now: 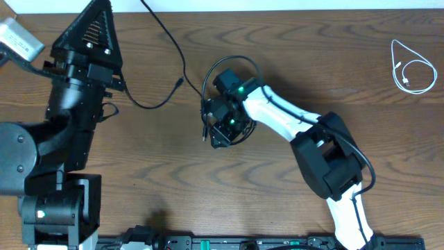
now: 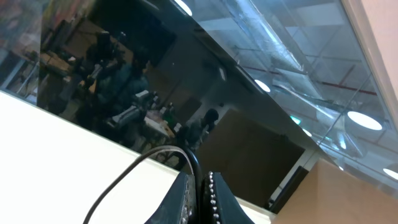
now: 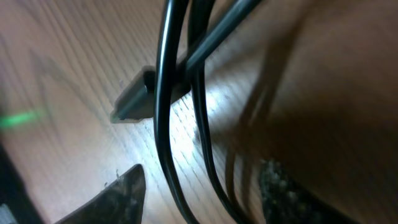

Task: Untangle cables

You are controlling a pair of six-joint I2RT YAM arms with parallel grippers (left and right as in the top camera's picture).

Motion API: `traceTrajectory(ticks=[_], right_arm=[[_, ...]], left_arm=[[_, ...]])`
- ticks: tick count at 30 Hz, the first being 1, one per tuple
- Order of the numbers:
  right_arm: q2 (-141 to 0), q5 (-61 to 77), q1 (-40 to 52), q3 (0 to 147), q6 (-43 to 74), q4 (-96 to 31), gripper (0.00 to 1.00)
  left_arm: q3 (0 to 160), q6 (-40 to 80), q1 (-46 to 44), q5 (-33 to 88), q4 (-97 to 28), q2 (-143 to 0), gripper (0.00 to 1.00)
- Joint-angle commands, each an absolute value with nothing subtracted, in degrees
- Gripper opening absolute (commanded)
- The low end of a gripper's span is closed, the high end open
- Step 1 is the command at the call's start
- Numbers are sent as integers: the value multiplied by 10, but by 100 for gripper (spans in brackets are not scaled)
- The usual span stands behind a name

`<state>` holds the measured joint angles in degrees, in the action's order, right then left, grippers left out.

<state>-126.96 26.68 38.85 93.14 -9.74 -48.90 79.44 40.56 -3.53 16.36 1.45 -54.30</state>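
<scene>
The black cable [image 1: 171, 43] runs from the table's far edge down to its coil [image 1: 236, 62] at the table's middle. My left gripper [image 1: 104, 5] points upward and is shut on a strand of the black cable [image 2: 186, 158]. My right gripper [image 1: 220, 132] sits low over the coil. In the right wrist view its fingers [image 3: 127, 193] stand apart around two black strands [image 3: 163, 93] without pinching them, and a small plug end [image 3: 134, 102] lies on the wood just beyond. The white cable [image 1: 413, 73] lies coiled at the far right, away from both grippers.
A silvery camera is mounted on the left arm. The right arm's white and black links [image 1: 326, 153] stretch from the front edge toward the middle. A black rail [image 1: 208, 243] runs along the front edge.
</scene>
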Motion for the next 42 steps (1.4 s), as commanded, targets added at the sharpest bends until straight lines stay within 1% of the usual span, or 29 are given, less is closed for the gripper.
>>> traceTrajectory(ticks=[1, 2, 3, 4, 5, 9, 13, 15, 18, 19, 21, 23, 24, 25, 28, 30, 33, 37, 40, 42], right_arm=[[-1267, 240, 408, 929, -94, -470, 35], [-1267, 231, 411, 929, -86, -464, 31], [-1267, 208, 417, 929, -67, -454, 18], [-1267, 194, 418, 929, -55, -449, 8], [-1267, 173, 420, 929, -34, -445, 1], [-1244, 145, 406, 931, 21, -457, 1], [-1165, 118, 352, 931, 41, -489, 1], [-1115, 84, 304, 931, 54, -512, 1], [-1054, 60, 205, 931, 58, -545, 1], [-1047, 60, 184, 931, 58, -549, 1], [-1029, 64, 104, 931, 66, -566, 1], [-1026, 82, 39, 931, 69, -575, 1], [-1026, 109, -16, 931, 68, -576, 1], [-1026, 123, -42, 931, 68, -575, 1], [-1025, 159, -104, 931, 67, -572, 1], [-1025, 199, -138, 931, 51, -571, 1], [-1025, 256, -170, 931, 31, -568, 1], [-1018, 311, -178, 942, 21, -552, 1], [-1012, 334, -178, 998, 23, -555, 1], [-1010, 334, -180, 1064, 46, -565, 1]], left_arm=[[810, 409, -15, 190, 18, -527, 8], [810, 409, -13, 191, 17, -526, 8], [810, 411, -13, 191, 15, -525, 8], [810, 411, -13, 191, 13, -524, 7], [810, 410, -13, 190, 8, -524, 7], [810, 404, -6, 163, -27, -525, 7], [810, 366, 23, 91, -65, -528, 7], [810, 351, 46, 39, -87, -529, 8], [810, 309, 94, -23, -117, -531, 7], [810, 303, 104, -36, -124, -531, 7], [810, 284, 143, -76, -146, -533, 7], [810, 266, 173, -85, -159, -536, 7], [810, 255, 202, -87, -170, -542, 8], [810, 253, 216, -87, -175, -546, 7], [810, 253, 257, -87, -191, -566, 8], [810, 250, 268, -86, -193, -576, 7], [810, 251, 265, -79, -193, -593, 7], [810, 251, 250, -42, -193, -608, 7], [810, 251, 232, 28, -197, -618, 7], [810, 255, 213, 78, -204, -622, 7]])
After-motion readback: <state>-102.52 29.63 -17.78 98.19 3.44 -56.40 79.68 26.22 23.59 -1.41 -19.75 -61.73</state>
